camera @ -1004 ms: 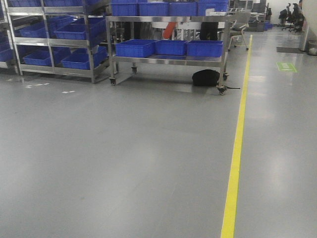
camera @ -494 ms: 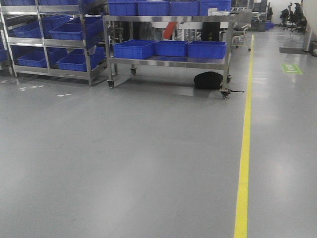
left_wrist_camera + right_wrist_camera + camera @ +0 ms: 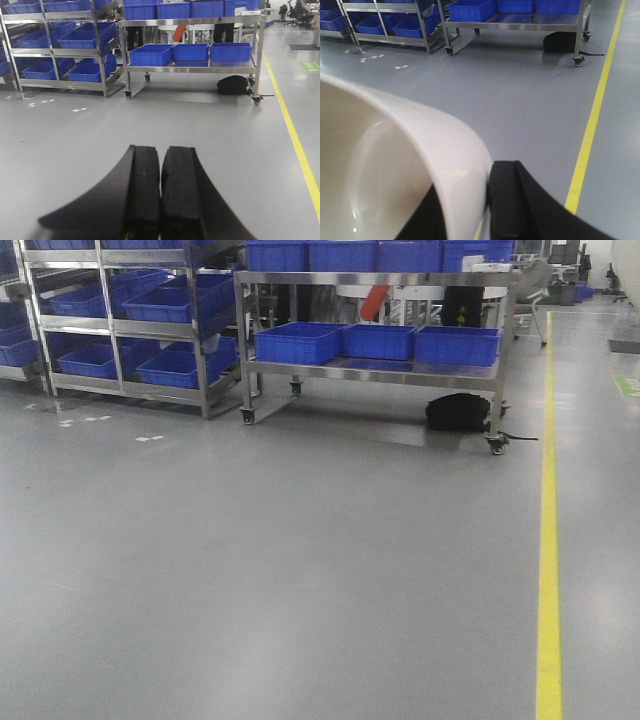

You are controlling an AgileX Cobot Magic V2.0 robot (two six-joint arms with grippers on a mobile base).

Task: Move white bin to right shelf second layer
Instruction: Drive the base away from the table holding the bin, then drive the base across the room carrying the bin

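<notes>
In the right wrist view the white bin (image 3: 395,150) fills the lower left, with its cream wall and rounded rim close to the camera. My right gripper (image 3: 470,180) is shut on that wall, one black finger (image 3: 507,200) outside and the other inside the bin. It carries the bin above the grey floor. My left gripper (image 3: 161,148) is shut, its two black pads pressed together with nothing between them, also above bare floor. The right shelf second layer is out of view.
A wheeled steel cart (image 3: 370,370) holding blue crates (image 3: 297,343) stands ahead, with a black bag (image 3: 457,412) under its right end. Steel racks (image 3: 205,330) with more blue crates are at the far left. A yellow floor line (image 3: 547,540) runs along the right.
In the front view the cart, racks and yellow line have slid to the right and stand slightly lower in the picture. No gripper shows in the earlier frames.
</notes>
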